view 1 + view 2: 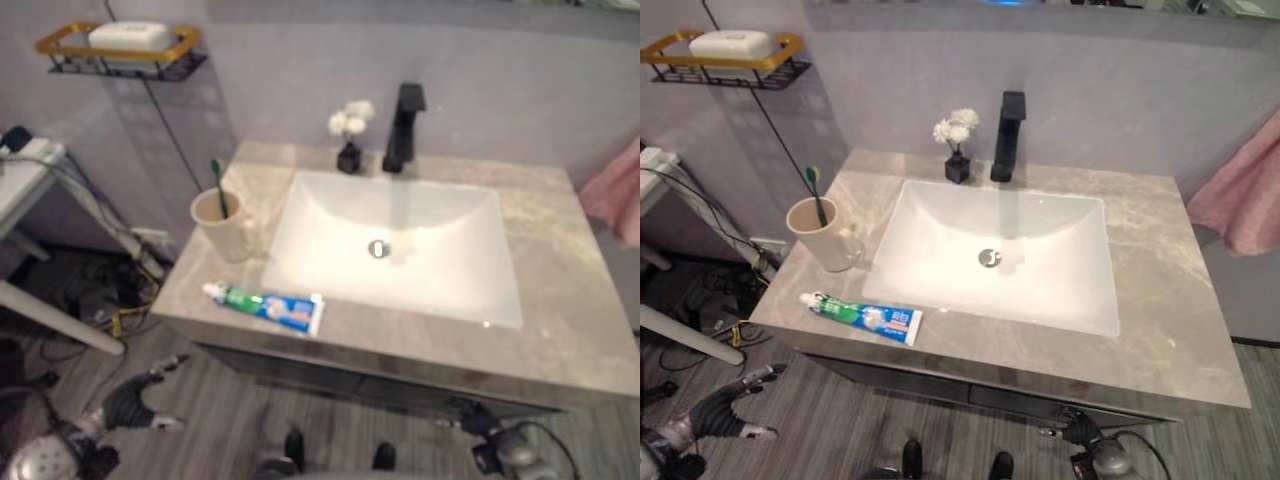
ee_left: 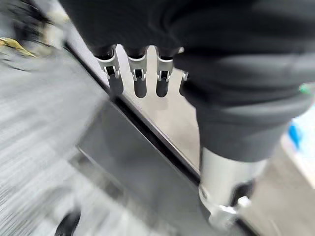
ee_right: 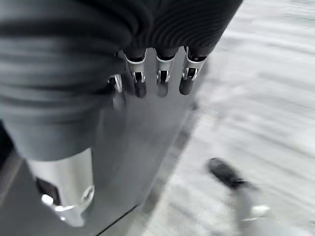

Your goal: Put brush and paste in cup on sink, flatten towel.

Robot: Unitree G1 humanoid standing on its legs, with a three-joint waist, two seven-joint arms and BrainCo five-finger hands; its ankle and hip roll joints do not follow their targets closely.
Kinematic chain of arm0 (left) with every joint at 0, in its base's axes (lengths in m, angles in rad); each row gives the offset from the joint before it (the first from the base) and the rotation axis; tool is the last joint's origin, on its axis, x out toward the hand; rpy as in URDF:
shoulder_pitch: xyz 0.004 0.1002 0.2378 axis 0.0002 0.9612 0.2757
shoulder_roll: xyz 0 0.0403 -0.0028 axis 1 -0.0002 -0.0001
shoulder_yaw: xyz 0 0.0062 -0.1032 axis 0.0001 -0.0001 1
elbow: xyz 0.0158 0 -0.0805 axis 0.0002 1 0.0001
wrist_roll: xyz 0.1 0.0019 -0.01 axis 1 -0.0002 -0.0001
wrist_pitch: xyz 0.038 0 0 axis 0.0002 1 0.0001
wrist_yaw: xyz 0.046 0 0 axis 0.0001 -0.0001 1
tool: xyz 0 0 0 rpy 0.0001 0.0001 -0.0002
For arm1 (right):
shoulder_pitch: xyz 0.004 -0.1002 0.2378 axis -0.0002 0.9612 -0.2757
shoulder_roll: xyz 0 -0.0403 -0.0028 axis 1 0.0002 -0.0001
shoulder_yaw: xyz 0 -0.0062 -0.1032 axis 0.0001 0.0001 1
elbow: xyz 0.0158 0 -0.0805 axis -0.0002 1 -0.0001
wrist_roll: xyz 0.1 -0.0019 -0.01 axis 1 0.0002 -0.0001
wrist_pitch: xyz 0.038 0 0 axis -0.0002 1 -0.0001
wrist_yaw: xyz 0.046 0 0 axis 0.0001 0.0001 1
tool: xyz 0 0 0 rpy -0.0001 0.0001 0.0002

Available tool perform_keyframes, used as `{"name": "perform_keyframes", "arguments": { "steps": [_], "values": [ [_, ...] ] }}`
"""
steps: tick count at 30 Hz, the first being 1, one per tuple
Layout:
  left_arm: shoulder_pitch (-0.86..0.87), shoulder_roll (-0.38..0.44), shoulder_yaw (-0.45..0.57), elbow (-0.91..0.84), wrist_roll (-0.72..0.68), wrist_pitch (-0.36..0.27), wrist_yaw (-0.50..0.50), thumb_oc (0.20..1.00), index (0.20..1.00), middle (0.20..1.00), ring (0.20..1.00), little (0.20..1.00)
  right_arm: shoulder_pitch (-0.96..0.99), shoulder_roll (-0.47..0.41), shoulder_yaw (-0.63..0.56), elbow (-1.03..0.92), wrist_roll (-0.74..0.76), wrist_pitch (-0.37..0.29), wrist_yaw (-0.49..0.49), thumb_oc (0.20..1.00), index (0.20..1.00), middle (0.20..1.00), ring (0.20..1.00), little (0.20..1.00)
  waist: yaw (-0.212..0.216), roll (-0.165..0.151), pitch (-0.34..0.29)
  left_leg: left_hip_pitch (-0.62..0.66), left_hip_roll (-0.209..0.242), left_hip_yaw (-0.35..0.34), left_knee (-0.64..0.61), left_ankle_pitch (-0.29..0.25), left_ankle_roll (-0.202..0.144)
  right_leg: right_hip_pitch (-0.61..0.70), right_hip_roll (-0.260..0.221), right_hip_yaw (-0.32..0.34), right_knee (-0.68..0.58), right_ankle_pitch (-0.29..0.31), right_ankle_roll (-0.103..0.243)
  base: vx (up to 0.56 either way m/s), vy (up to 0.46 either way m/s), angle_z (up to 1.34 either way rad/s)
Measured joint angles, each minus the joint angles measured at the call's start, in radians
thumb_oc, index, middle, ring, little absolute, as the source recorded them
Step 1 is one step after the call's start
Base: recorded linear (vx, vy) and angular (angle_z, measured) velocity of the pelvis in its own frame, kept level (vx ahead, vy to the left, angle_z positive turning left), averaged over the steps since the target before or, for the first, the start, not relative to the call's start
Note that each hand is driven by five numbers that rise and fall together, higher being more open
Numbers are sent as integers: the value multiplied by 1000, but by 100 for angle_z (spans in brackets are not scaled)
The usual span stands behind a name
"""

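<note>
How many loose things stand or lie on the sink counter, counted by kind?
Cup: 1
Toothbrush, standing in the cup: 1
Toothpaste tube, lying at the front edge: 1
Small flower vase, beside the tap: 1
Total: 4

upper left: gold-rimmed black wire shelf (image 1: 725,62) on the wall, white soap (image 1: 730,43) on it. top centre: black tap (image 1: 1007,135) behind the basin, small black vase (image 1: 958,165) of white flowers (image 1: 956,125) just left of it. far left: white table (image 1: 25,170), cables (image 1: 115,290) on the floor below.
</note>
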Motion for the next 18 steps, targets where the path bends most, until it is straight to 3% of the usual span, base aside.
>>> {"name": "perform_keyframes", "arguments": {
  "steps": [1, 5, 8, 13, 18],
  "values": [
    [26, 5, 87, -26, -39, -10, -8, 1000, 1000, 1000, 1000, 1000, 12, -2, -9, 31, -25, 1, -2, 1000, 1000, 1000, 1000, 1000, 1, 6, -3, -4, -4, -3, 2, -1, 2, 2, -3, -4, 0, 1, 4, 6, 29, 12],
    [-26, 34, 263, -35, -21, -27, 33, 1000, 1000, 1000, 1000, 1000, 69, 11, -26, 33, -26, -2, 0, 1000, 1000, 1000, 1000, 1000, 9, 5, -5, -9, -6, -28, 4, 1, 2, 7, -4, -28, 1, 2, 4, 15, 19, 17],
    [-126, 49, 293, -34, 22, -62, 82, 1000, 1000, 1000, 1000, 1000, 75, 13, -26, 25, -23, -3, 2, 1000, 1000, 1000, 1000, 1000, 6, -2, -8, -9, -7, -25, 4, 0, 3, 2, -6, -25, 0, 1, 5, 27, 29, 0],
    [-179, 74, 291, -34, 65, -68, 102, 1000, 1000, 1000, 1000, 1000, 81, 15, -29, -25, -14, -2, 14, 1000, 1000, 1000, 1000, 1000, -14, -14, -15, -7, -10, -10, 5, 0, 3, -1, -8, -9, 7, 3, 7, 20, 44, -11],
    [-210, 96, 282, -31, 84, -81, 109, 1000, 1000, 1000, 1000, 1000, 121, 58, -181, -70, 129, -1, 30, 1000, 1000, 1000, 1000, 1000, -28, -10, -16, -2, -15, 20, 5, -5, 8, -18, -14, 17, 2, 8, 14, 13, 55, -15]
  ]
}}
